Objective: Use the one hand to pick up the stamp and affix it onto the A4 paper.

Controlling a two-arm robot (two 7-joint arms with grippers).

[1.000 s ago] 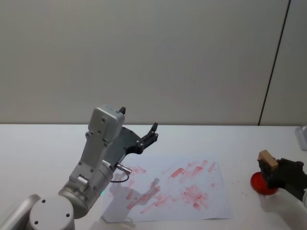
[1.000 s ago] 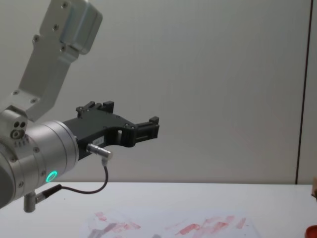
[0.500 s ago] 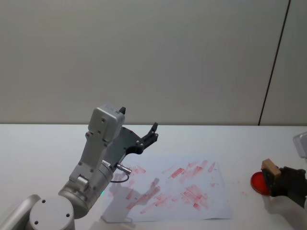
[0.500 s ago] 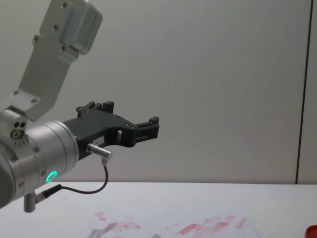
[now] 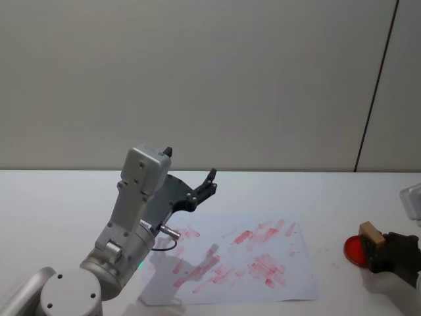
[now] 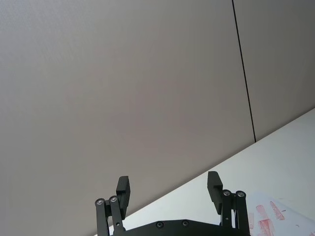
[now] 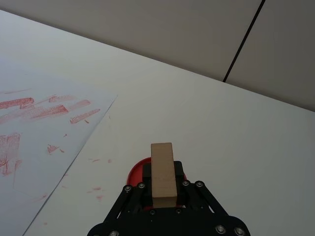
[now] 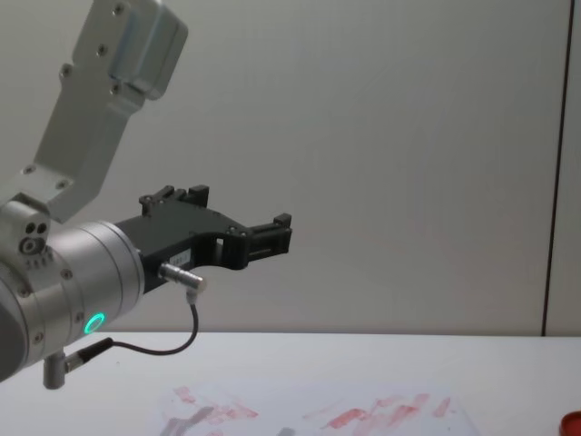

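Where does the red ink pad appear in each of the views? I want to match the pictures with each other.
Head view: red ink pad at the right edge, beside the right gripper holding the stamp.
Right wrist view: the pad sits under the stamp.
Chest view: a red sliver at the lower right corner.
Left wrist view: not in it.
Shared landmark: the A4 paper.

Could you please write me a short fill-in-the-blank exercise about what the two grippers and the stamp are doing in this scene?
1. The right gripper holds the wooden ____ in its jaws.
2. The stamp sits over a ____ ink pad.
3. The A4 paper bears many red ____.
4. The left gripper, raised above the table, has its jaws ____.

Missing words: stamp; red; prints; open
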